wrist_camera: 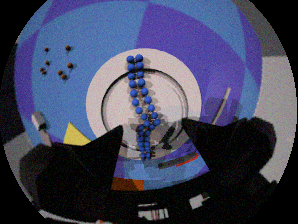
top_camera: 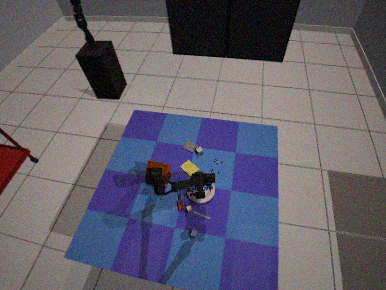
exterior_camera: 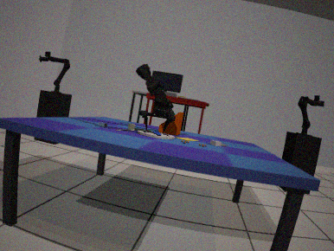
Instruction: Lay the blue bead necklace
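The round white bead board (top_camera: 202,200) (exterior_camera: 166,137) (wrist_camera: 95,100) lies on the blue and purple table, with a dark circular groove. The blue bead necklace (wrist_camera: 134,93) lies across it as two nearly straight strands side by side, from the far rim over the inner disc to the near edge. The strands cross or bunch near the middle, and most beads lie off the groove's ring. My gripper (top_camera: 201,193) (wrist_camera: 153,124) is open and empty over the board's near half, with the necklace's near part visible between the fingers. Whether the fingertips touch the board cannot be told.
A yellow sheet (top_camera: 189,167) (wrist_camera: 75,135) and an orange block (top_camera: 158,170) are near the board. Several small brown pieces (wrist_camera: 69,65) lie beyond the sheet. A pale stick (top_camera: 201,215) (wrist_camera: 221,106), a red and black tool (top_camera: 179,204) (wrist_camera: 187,161) and a grey block (top_camera: 193,233) are also there.
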